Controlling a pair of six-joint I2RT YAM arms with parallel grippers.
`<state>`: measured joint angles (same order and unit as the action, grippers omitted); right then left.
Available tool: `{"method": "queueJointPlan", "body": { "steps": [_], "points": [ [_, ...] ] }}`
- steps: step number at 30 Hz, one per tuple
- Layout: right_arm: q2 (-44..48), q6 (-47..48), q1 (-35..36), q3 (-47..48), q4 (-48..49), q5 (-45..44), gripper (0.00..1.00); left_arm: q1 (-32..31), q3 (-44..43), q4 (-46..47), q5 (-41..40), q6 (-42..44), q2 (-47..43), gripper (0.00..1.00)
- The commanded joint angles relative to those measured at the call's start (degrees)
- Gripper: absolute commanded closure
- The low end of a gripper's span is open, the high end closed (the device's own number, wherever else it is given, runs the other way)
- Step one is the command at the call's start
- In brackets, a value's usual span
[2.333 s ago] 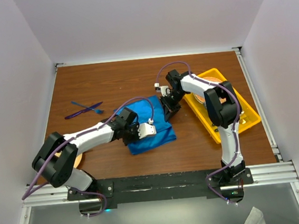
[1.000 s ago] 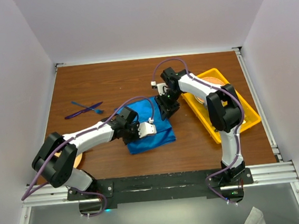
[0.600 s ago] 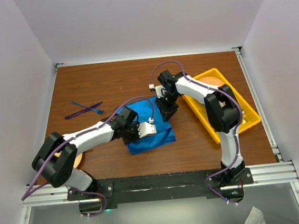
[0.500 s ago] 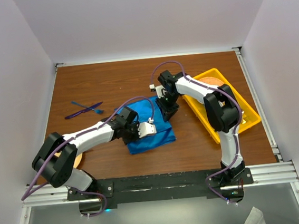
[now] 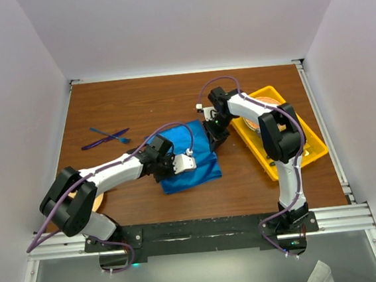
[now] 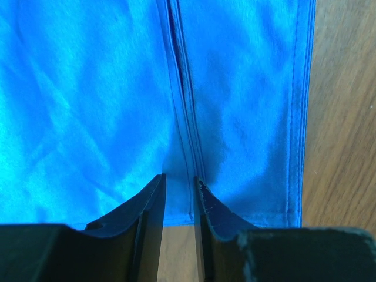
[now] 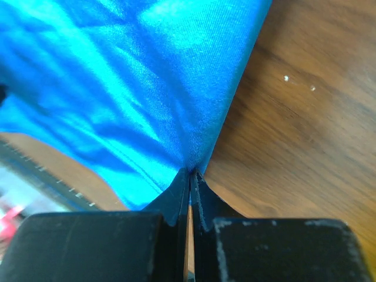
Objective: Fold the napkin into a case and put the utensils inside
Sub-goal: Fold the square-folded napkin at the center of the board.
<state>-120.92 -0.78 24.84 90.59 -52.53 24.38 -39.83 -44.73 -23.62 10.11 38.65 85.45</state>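
The napkin (image 5: 201, 170), bright blue and faintly shiny, lies folded in flat layers. A stitched fold line runs along it to between the narrowly parted fingers of the left gripper (image 6: 179, 182). The right gripper (image 7: 191, 173) pinches its right edge, the cloth drawn to a point there. The utensils (image 5: 108, 137), one blue and one purple, lie crossed well to the left of both grippers.

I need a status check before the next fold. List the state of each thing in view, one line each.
napkin: folded on the table, one edge pinched
right gripper: shut on the napkin
left gripper: slightly open, tips at the napkin's seam
utensils: crossed on the table, apart from the napkin
yellow tray: on the table, right of the napkin
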Motion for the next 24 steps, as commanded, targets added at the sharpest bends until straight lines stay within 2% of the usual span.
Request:
{"method": "queueJointPlan", "body": {
  "steps": [1, 6, 11, 19, 24],
  "points": [
    [-2.7, 1.7, -2.4, -1.0, 1.1, 11.0, 1.00, 0.0, 1.0, 0.8, 0.1, 0.9, -2.7, 0.69],
    [-5.4, 1.6, -4.1, -0.9, 1.6, 14.2, 1.00, 0.2, 0.3, 1.2, 0.3, 0.5, -2.9, 0.67],
    [-6.3, 2.0, -5.2, -0.1, 1.2, 14.3, 1.00, 0.3, -0.4, 0.3, 1.3, 0.6, -1.7, 0.69],
    [-6.3, 2.4, -5.3, 0.0, 0.9, 13.9, 1.00, 0.3, 0.6, -0.6, 0.6, 2.4, -0.1, 0.64],
    [-6.3, 2.4, -5.3, 0.2, 0.9, 13.7, 1.00, 0.3, 1.8, -0.1, -1.1, 3.9, 1.4, 0.67]
  ]
}}
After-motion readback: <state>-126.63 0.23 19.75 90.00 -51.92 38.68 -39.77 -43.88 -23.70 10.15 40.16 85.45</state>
